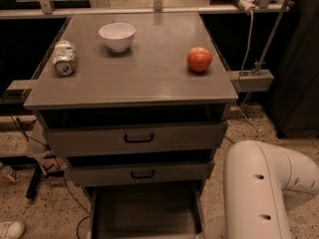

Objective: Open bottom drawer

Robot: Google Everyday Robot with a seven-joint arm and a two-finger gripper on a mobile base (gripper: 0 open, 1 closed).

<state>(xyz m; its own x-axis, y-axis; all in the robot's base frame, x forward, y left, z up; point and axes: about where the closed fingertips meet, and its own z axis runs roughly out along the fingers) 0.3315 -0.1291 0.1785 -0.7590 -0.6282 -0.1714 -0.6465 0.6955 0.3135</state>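
Note:
The grey cabinet (pixel 132 88) has three drawers. The bottom drawer (pixel 144 210) stands pulled out toward me, with its plain grey inside showing. Its front and handle are cut off by the lower edge of the view. The mid-sized drawer front (pixel 139 173) and the tallest drawer front (pixel 137 138) above it each carry a black handle and stand slightly out. My gripper is out of view. Only a white arm link (pixel 256 190) shows at the lower right, beside the open drawer.
On the cabinet top are a white bowl (pixel 117 36), a red apple (pixel 199 59) and a crushed can (pixel 64 58) lying on its side. Cables and a black stand leg (pixel 37 178) lie on the speckled floor at the left. A dark cabinet (pixel 299 59) stands at the right.

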